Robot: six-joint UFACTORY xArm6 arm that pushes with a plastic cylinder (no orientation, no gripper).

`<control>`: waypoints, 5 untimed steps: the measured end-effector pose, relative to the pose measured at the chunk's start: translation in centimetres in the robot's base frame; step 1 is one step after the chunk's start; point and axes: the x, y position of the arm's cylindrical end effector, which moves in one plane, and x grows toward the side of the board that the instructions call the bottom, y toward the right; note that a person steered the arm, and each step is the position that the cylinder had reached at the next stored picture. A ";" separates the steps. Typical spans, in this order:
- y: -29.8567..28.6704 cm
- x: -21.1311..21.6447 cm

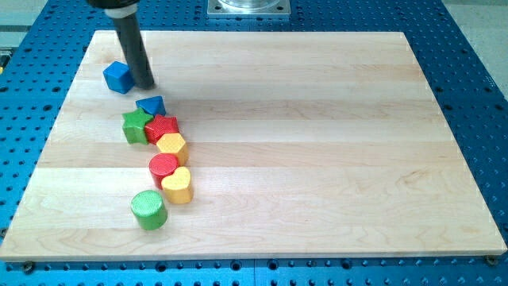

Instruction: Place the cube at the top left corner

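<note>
Rod tooling ends in my tip (147, 84), a bare point with nothing to spread, press together or pinch; it rests on the wooden board (317, 143) just beside the right face of the blue cube (118, 76), apparently touching it.

Nearest the view's bottom stands the green cylinder (148, 210). Above it lie the yellow heart-shaped block (178, 185) and the red cylinder (163, 167), touching each other. Next come the yellow hexagonal block (171, 146), the red star-shaped block (163, 127) and the green star-shaped block (136, 125), packed close together. The blue triangular block (151, 106) sits at the head of this chain, near the tip but apart from it.

Farthest up, the cube sits near the board's top left corner, short of the top edge and left edge.

Progress assessment: the task appears nearly complete. The remaining work is judged to be a short push up and leftward. Contact on the right face suits leftward travel only; upward travel calls for repositioning below the cube.
</note>
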 end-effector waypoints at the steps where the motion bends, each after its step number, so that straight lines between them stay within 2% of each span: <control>1: 0.1 -3.3; 2: 0.1 3.0; 3: -2.5 6.3; 4: -3.3 4.4; 5: -2.4 -1.0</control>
